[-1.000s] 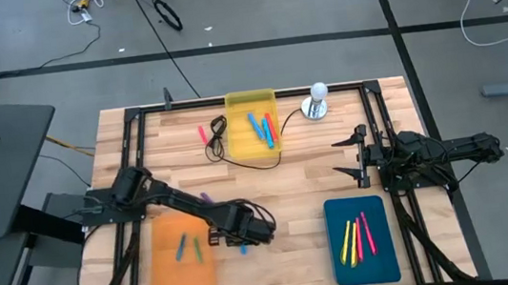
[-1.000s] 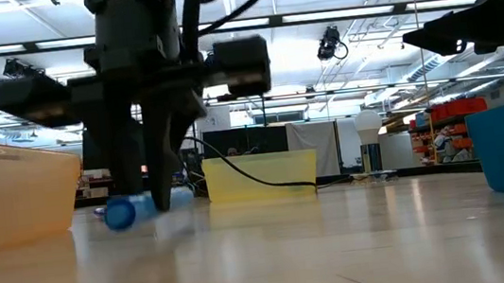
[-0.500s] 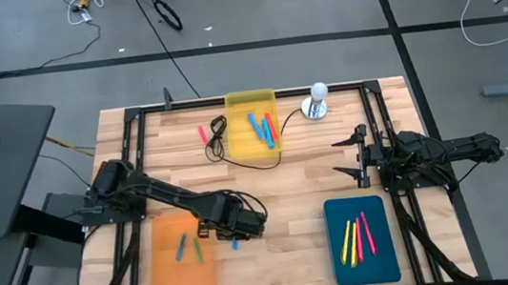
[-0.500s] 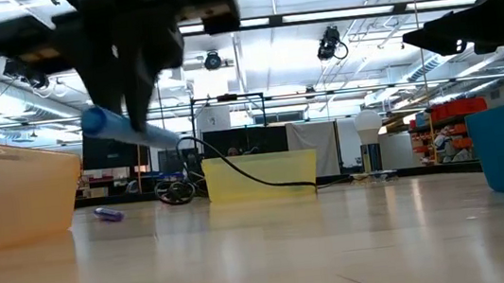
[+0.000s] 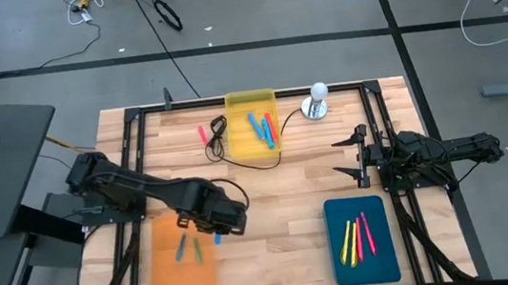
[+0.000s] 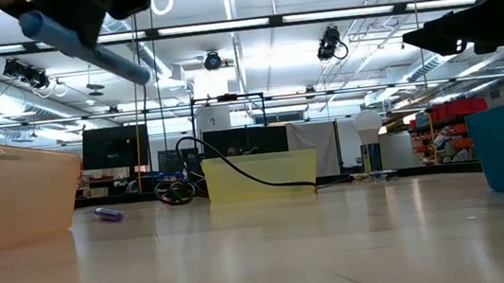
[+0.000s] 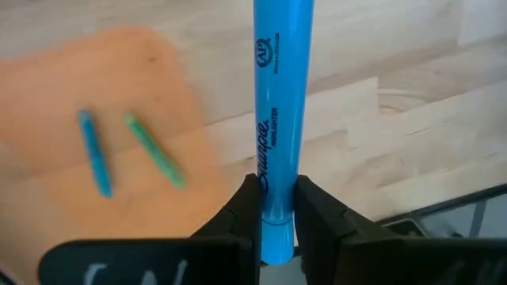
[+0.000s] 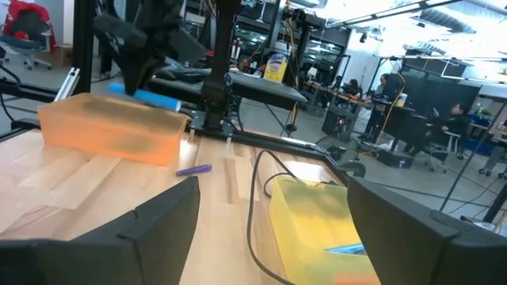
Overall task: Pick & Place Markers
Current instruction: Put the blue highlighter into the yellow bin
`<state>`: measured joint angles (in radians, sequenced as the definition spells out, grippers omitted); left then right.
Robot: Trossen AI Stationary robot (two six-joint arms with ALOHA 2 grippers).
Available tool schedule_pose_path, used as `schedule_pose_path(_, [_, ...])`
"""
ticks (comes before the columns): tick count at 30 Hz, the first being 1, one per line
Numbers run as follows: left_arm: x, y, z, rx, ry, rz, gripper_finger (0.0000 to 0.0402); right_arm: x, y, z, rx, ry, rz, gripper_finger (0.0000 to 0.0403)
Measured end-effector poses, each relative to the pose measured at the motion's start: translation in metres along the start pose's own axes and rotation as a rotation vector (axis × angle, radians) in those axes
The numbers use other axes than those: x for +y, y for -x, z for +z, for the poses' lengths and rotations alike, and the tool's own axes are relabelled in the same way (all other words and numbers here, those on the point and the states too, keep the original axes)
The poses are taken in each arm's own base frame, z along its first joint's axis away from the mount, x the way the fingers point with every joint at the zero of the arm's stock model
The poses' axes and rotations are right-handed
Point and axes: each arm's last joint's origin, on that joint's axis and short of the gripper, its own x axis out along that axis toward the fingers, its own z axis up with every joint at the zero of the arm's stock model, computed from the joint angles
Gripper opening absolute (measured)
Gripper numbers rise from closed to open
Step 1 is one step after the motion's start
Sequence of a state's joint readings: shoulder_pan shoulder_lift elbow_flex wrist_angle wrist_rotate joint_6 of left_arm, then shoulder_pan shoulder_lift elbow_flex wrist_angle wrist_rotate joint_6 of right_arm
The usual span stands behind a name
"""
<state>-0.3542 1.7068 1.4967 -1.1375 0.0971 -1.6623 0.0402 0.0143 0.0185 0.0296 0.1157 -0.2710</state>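
Note:
My left gripper [image 5: 214,226] is shut on a blue marker [image 7: 279,119] and hangs above the right edge of the orange tray [image 5: 168,272]. That tray holds a blue marker [image 7: 95,154] and a green marker [image 7: 154,150]. A purple marker [image 6: 108,213] lies flat on the table beside it. Blue and red markers lie in the yellow tray [image 5: 238,125], and yellow and pink ones lie in the teal tray [image 5: 382,253]. A pink marker [image 5: 202,134] lies on the wood. My right gripper [image 5: 347,157] waits open at the table's right. My left gripper pinches the blue marker's barrel [image 7: 277,207] between its two fingers, close to one end. The fingers come from above, pointing down, and lie across the marker. The marker is lifted clear of the table and tilted [image 6: 84,48], its long free end sticking out toward the far edge.
A black cable [image 5: 237,159] loops from the far edge past the yellow tray onto the wood. A white ball on a round metal base [image 5: 318,97] stands at the far edge. Bare wood lies between the orange and teal trays.
My left gripper has risen high with the blue marker and moved toward the table's left edge, over the orange tray's right edge, rolling a little. The marker, low by the table a second ago, now hangs tilted well above it.

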Motion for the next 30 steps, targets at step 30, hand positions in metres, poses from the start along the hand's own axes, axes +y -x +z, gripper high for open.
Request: schedule_pose_path(30, [0.02, 0.04, 0.07, 0.027, 0.001, -0.047, 0.0053, 0.0, 0.0, 0.0, 0.0, 0.0, 0.0, 0.0323])
